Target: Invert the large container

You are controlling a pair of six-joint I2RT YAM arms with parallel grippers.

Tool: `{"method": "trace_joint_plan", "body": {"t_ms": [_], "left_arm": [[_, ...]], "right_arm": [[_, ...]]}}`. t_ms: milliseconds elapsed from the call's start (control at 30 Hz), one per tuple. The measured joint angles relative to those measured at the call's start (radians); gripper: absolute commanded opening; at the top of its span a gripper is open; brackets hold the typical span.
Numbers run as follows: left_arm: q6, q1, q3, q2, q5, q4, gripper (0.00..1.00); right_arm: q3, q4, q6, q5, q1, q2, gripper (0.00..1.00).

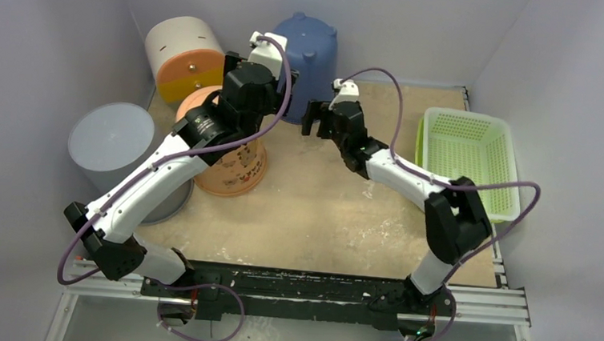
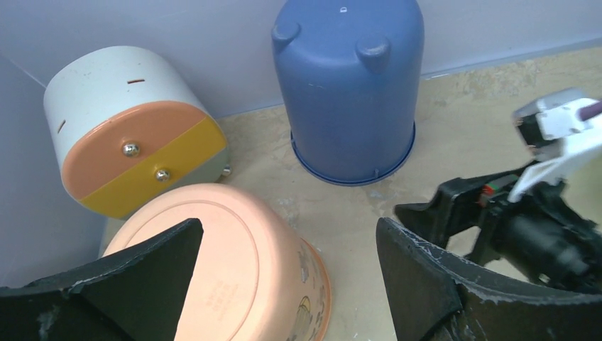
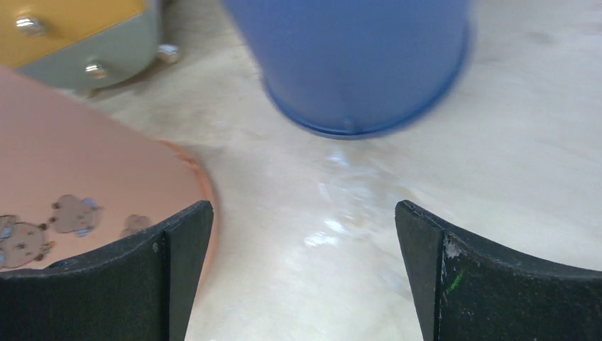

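Big blue plastic bucket (image 1: 311,55) stands rim-down at the table's 12 o'clock, feet up and axis vertical, so I'd say it's flipped already. Left gripper (image 2: 287,234) and right gripper (image 3: 304,213) both gape empty just short of it. The upturned peach plastic bowl (image 2: 227,270) crowds its 7 o'clock

Top camera looks down; wrist cameras closely share blue container (image 2: 348,92).

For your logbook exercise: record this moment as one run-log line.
blue plastic bucket: upside down | left gripper: open, empty, by upturned peach plastic pot | right gripper: open, empty, facing bucket
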Motion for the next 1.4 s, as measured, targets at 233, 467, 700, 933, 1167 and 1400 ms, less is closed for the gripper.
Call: {"method": "trace_joint_plan", "body": {"t_ms": [233, 467, 700, 933, 1167, 1400], "left_arm": [[-0.019, 0.0, -0.032, 0.028, 0.053, 0.052, 0.89], [-0.035, 0.0, -0.064, 0.04, 0.107, 0.086, 0.89], [-0.046, 0.0, -0.148, 0.037, 0.135, 0.138, 0.89], [-0.048, 0.0, -0.163, 0.035, 0.14, 0.142, 0.89], [-0.05, 0.0, -0.163, 0.033, 0.14, 0.145, 0.89], [-0.051, 0.0, -0.164, 0.033, 0.14, 0.145, 0.89]], "right_arm": [[-0.138, -0.396, -0.021, 0.347, -0.15, -0.291, 0.96], [-0.234, -0.49, -0.025, 0.399, -0.354, -0.427, 0.89], [-0.237, -0.506, -0.038, 0.413, -0.419, -0.373, 0.84], [-0.283, -0.501, -0.053, 0.396, -0.499, -0.342, 0.77], [-0.292, -0.472, -0.06, 0.357, -0.562, -0.34, 0.59], [-0.292, -0.439, -0.063, 0.305, -0.56, -0.297, 0.18]]}}
